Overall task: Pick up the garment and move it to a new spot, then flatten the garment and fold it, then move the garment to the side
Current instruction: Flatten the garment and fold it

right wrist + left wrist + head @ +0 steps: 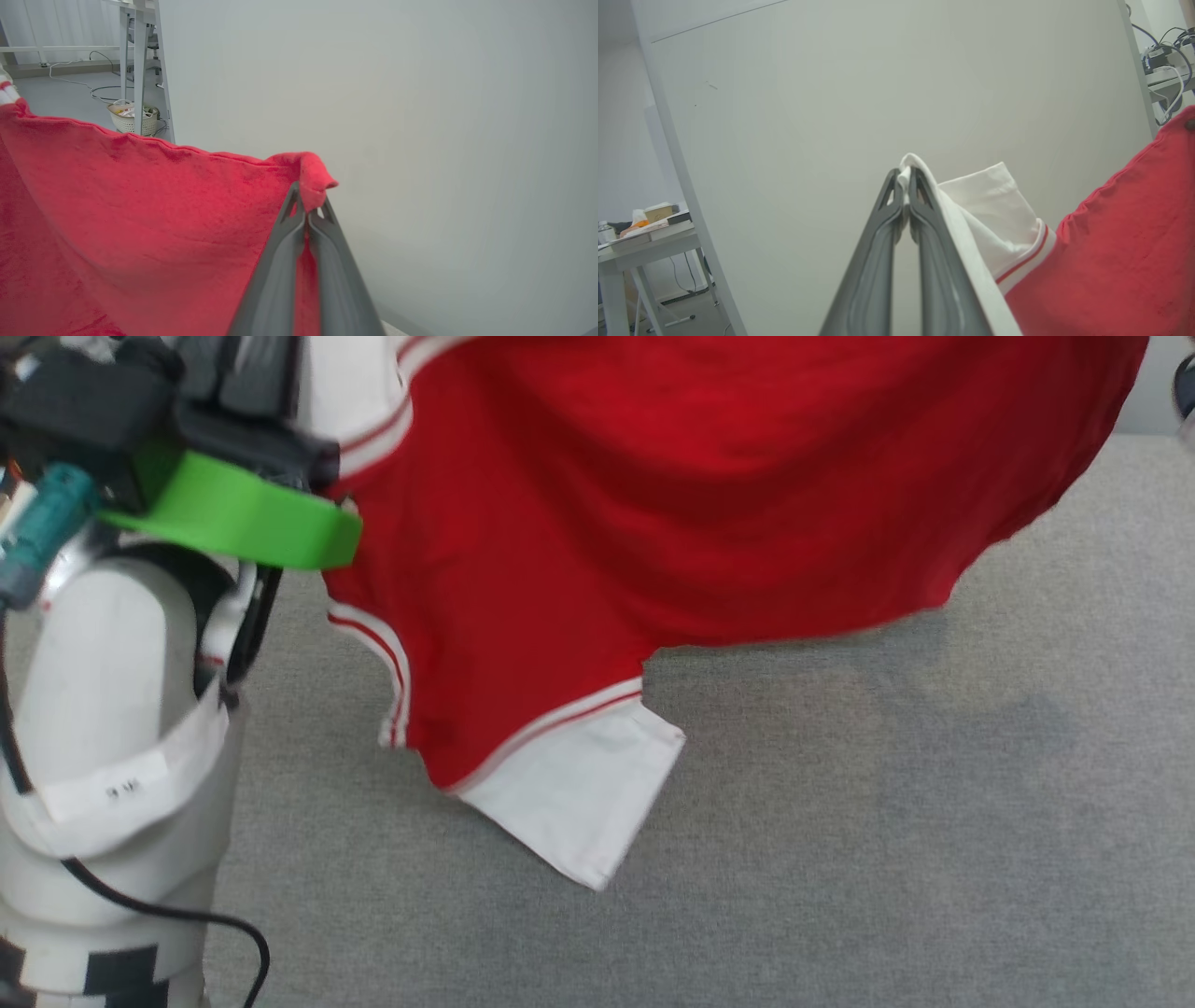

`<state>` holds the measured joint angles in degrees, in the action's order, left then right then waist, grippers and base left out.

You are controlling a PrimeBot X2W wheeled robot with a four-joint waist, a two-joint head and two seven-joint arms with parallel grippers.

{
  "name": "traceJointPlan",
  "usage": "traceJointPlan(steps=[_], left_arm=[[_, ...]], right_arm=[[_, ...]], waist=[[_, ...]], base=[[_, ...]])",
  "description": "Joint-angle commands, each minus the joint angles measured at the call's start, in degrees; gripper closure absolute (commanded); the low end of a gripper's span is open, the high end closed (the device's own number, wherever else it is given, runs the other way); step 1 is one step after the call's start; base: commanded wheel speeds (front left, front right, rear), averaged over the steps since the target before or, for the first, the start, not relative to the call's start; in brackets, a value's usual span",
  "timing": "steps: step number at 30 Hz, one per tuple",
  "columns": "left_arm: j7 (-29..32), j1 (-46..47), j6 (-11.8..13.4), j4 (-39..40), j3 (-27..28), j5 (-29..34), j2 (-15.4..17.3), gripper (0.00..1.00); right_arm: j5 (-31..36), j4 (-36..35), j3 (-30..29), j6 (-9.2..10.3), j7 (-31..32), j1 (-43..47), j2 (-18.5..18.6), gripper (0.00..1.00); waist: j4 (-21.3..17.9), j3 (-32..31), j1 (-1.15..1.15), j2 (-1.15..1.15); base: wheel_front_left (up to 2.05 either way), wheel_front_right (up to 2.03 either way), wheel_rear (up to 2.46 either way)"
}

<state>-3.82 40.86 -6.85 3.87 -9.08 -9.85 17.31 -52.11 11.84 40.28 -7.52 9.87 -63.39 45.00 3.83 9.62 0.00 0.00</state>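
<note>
- Left gripper (903,179): clamped on the garment's (653,504) white sleeve edge.
- Right gripper (308,203): clamped on its red hem.
- Garment hangs above the grey surface (887,821).

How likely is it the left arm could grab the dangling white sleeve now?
Probably not: the left gripper is shut on the garment's other white sleeve, not free for the dangling sleeve.
</note>
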Motion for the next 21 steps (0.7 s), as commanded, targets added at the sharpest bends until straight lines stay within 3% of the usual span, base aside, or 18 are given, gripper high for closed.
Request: traceJointPlan(steps=[1,11,21], left_arm=[[0.8,4.2,-0.3,-0.5,-0.5,-1.1,0.4,1.0],[4.2,35.1,-0.6,-9.7,-7.3,-3.7,3.4,1.0],[1.4,61.2,-0.6,-25.4,-12.6,-6.9,4.0,1.0]], right_arm=[[1.0,-0.1,-1.3,0.03,0.6,-2.4,-0.5,1.0],[9.4,7.1,-7.3,0.03,4.1,-22.9,-3.6,1.0],[14.2,19.4,-6.7,0.03,-0.9,-43.6,-9.5,1.0]], waist=[[-1.2,4.3,0.0,0.0],[-1.6,18.9,0.0,0.0],[-2.6,26.7,0.0,0.0]], base=[[0.0,0.0,0.0],[0.0,0.0,0.0],[0.0,0.0,0.0]])
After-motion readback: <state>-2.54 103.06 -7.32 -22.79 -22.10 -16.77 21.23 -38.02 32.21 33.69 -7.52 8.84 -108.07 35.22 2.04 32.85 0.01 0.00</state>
